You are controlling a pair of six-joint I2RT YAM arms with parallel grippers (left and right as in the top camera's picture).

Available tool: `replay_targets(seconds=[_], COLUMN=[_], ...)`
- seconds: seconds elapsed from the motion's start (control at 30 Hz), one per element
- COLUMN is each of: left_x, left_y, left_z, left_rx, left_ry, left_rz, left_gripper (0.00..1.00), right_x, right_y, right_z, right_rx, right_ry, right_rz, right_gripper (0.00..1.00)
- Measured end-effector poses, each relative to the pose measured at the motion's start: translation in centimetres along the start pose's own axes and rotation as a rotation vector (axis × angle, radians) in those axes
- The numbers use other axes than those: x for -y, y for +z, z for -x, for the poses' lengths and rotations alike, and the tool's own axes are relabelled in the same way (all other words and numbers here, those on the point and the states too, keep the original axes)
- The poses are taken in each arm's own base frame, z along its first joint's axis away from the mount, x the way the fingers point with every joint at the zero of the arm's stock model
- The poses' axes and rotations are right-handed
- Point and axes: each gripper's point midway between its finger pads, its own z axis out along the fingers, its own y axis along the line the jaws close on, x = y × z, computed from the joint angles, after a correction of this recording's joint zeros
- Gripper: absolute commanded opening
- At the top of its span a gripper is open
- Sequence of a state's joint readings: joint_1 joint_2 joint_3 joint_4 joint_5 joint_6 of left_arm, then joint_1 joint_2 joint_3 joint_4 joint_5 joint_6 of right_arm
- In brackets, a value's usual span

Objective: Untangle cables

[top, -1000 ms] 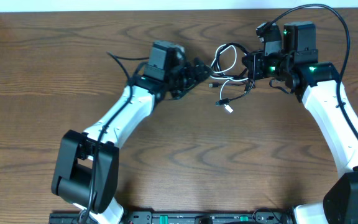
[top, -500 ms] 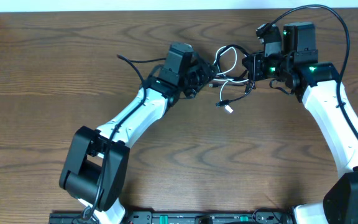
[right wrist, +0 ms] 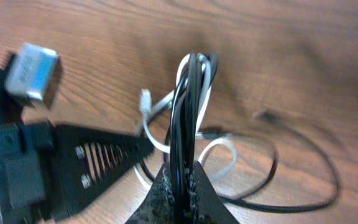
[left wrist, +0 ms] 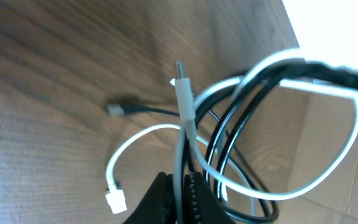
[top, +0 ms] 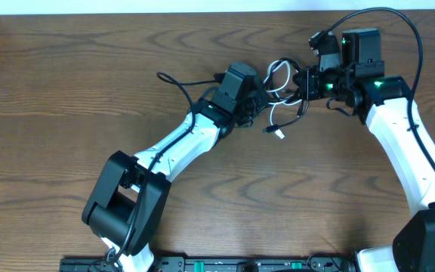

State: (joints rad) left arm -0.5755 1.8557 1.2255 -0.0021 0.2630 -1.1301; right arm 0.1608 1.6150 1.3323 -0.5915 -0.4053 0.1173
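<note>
Jaws of left pincer (left wrist: 180,194) and right pincer (right wrist: 182,185) pinch cables (right wrist: 188,99).

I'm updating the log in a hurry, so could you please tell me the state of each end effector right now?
Left end effector: closed on the white cable.
Right end effector: closed on the cable bundle.

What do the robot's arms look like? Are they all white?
Not all white. The left arm and right arm have long white tubes with chunky black joints. The left gripper and right gripper are black. Green lights glow on the right arm, and a thick black wire loops above it.
</note>
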Motion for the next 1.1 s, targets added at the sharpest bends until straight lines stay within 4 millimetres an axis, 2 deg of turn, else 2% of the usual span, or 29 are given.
replay_targets(seconds=[0.23, 0.33, 0.43, 0.57, 0.63, 0.73, 0.83, 1.0, 1.1], left_x=[0.3, 0.9, 2.3, 5.2, 6.3, 7.5, 7.9, 7.4, 7.8], left_y=[-0.2, -1.2, -3.6, -8.8, -11.2, -13.9, -15.5, -16.8, -18.1], left_z=[1.0, 1.9, 3.4, 5.5, 6.2, 6.6, 7.2, 8.2, 9.7], left_rx=[0.026, 0.037, 0.065, 0.134, 0.162, 0.174, 0.165, 0.116, 0.117], left_ry=[0.025, 0.058, 0.091, 0.139, 0.152, 0.172, 0.175, 0.154, 0.146], left_rz=[-0.017, -0.04, -0.081, -0.164, -0.201, -0.251, -0.291, -0.336, -0.4], left_gripper=[0.08, 0.07, 0.07, 0.08, 0.07, 0.07, 0.07, 0.07, 0.07], right_x=[1.1, 1.3, 1.6, 1.9, 2.0, 2.0, 2.1, 2.1, 2.6], right_y=[-0.1, -0.1, -0.1, -0.2, -0.1, 0.0, 0.2, 0.8, 1.4], right_z=[-1.4, -1.6, -1.8, -2.1, -2.2, -2.5, -2.8, -3.4, -4.3], right_rx=[-0.054, -0.058, -0.068, -0.075, -0.079, -0.084, -0.091, -0.09, -0.106], right_ry=[0.05, 0.058, 0.063, 0.067, 0.068, 0.07, 0.072, 0.071, 0.078], right_rz=[-0.064, -0.075, -0.093, -0.108, -0.11, -0.112, -0.112, -0.092, -0.101], right_gripper=[0.01, 0.01, 0.01, 0.01, 0.01, 0.01, 0.01, 0.01, 0.01])
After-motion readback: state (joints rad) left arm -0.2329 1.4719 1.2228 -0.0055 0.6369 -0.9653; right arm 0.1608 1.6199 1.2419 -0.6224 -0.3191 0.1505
